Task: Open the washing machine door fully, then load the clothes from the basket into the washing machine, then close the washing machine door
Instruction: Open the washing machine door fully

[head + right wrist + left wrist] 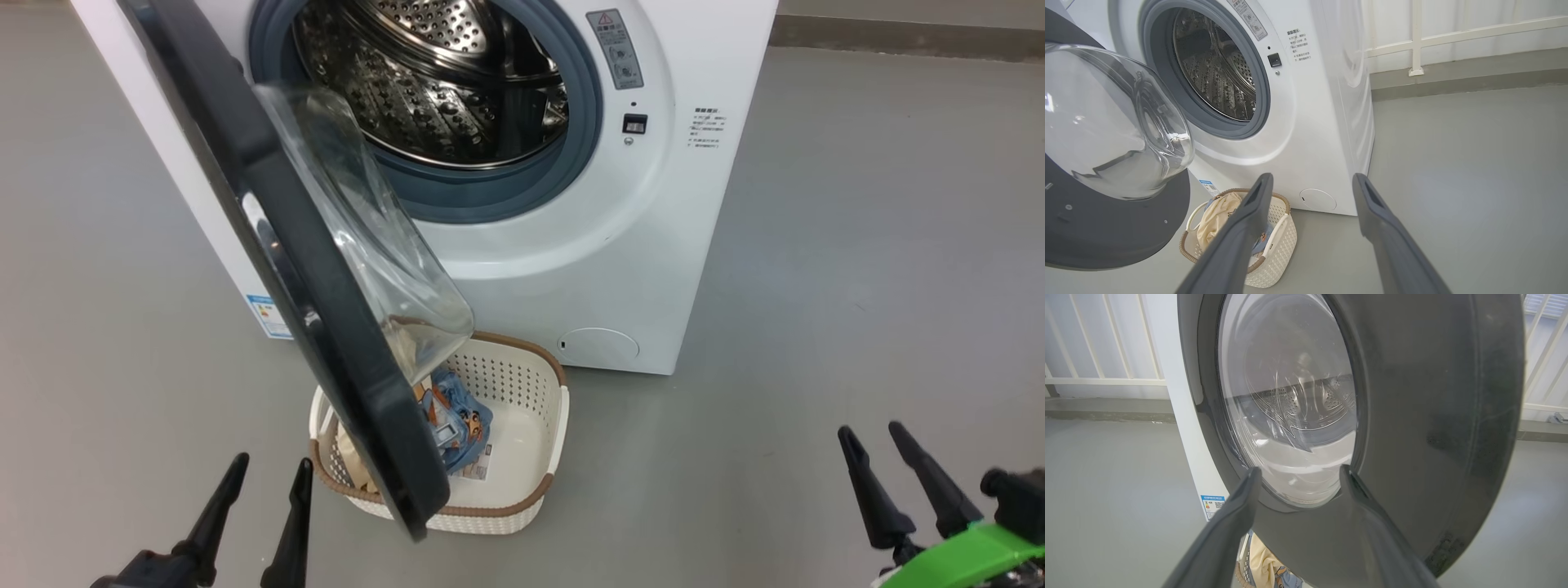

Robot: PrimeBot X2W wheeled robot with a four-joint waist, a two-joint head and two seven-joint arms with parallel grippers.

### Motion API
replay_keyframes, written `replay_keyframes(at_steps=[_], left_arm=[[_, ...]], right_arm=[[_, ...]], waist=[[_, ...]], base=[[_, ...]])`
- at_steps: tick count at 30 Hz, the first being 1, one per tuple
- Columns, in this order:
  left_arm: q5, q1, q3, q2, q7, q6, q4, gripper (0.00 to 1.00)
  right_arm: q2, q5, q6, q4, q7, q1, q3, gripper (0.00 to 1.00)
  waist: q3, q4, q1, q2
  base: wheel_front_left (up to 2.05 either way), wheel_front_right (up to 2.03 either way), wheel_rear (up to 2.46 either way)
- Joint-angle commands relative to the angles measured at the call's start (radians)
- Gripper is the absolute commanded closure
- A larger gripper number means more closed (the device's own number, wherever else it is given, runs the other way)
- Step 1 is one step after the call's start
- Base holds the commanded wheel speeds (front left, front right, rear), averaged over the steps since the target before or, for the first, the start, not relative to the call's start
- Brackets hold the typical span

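The left gripper [273, 460] and right gripper [870, 428] hover, fingers spread apart.

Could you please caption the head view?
Washing machine door open, partly hiding the basket of clothes; left gripper and right gripper open.

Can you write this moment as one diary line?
door: round black-rimmed glass door open | clothes: cream and blue garments in cream perforated basket under door | left claw open | right claw open

Grey floor [882, 245] meets a low kerb [1470, 73] beneath a white railing [1416, 36].
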Motion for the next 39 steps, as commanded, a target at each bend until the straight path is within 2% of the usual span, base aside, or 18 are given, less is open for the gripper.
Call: replay_keyframes(at_steps=[1, 8, 9, 10, 19, 22, 25, 28, 31, 35, 39], left_arm=[[0.007, -0.030, 0.037, 0.019, -0.009, -0.003, -0.025, 0.00], [-0.005, -0.035, 0.048, 0.012, -0.009, -0.003, -0.024, 0.00], [-0.010, -0.038, 0.050, 0.011, -0.009, -0.003, -0.024, 0.48], [-0.013, -0.042, 0.056, 0.009, -0.009, -0.003, -0.028, 1.00], [-0.081, -0.093, 0.155, -0.033, -0.009, -0.003, -0.134, 1.00], [-0.113, -0.120, 0.202, -0.060, -0.009, -0.003, -0.219, 1.00], [-0.134, -0.134, 0.197, -0.079, -0.009, -0.003, -0.324, 1.00], [-0.135, -0.132, 0.138, -0.086, -0.009, -0.003, -0.433, 1.00], [-0.132, -0.108, 0.013, -0.078, -0.009, -0.003, -0.535, 1.00], [-0.131, -0.078, -0.118, -0.050, -0.008, -0.003, -0.553, 1.00], [-0.148, -0.060, -0.199, -0.029, 0.003, -0.003, -0.494, 1.00]], right_arm=[[0.005, -0.036, 0.002, -0.035, -0.012, 0.028, -0.013, 0.00], [0.055, -0.090, 0.002, -0.049, -0.012, 0.072, -0.054, 0.00], [0.057, -0.093, 0.002, -0.051, -0.012, 0.073, -0.057, 0.00], [0.060, -0.094, 0.002, -0.052, -0.012, 0.075, -0.060, 0.00], [0.060, -0.097, 0.002, -0.065, -0.012, 0.080, -0.067, 0.00], [0.060, -0.098, 0.002, -0.072, -0.012, 0.079, -0.069, 0.00], [0.061, -0.100, 0.002, -0.075, -0.012, 0.080, -0.068, 0.00], [0.061, -0.103, 0.002, -0.079, -0.012, 0.080, -0.067, 0.00], [0.061, -0.103, 0.002, -0.082, -0.012, 0.080, -0.066, 0.00], [0.062, -0.102, 0.002, -0.084, -0.012, 0.078, -0.065, 0.00], [0.064, -0.104, 0.002, -0.086, -0.012, 0.071, -0.060, 0.00]], waist=[[0.002, 0.005, 0.0000, -0.0001], [0.005, 0.008, 0.0000, -0.0001], [0.004, 0.008, 0.0000, -0.0001], [0.004, 0.008, 0.0000, -0.0001], [0.000, 0.016, 0.0000, -0.0001], [0.001, 0.019, 0.0000, -0.0001], [0.001, 0.022, 0.0000, -0.0001], [0.002, 0.023, 0.0000, -0.0001], [0.004, 0.023, 0.0000, -0.0001], [0.007, 0.025, 0.0000, -0.0001], [0.012, 0.026, 0.0000, -0.0001]], base=[[0.00, 0.00, 0.00], [0.00, 0.00, 0.00], [0.00, 0.00, 0.00], [0.00, 0.00, 0.00], [0.00, 0.00, 0.00], [0.00, 0.00, 0.00], [0.00, 0.00, 0.00], [0.00, 0.00, 0.00], [0.00, 0.00, 0.00], [0.00, 0.00, 0.00], [0.00, 0.00, 0.00]])
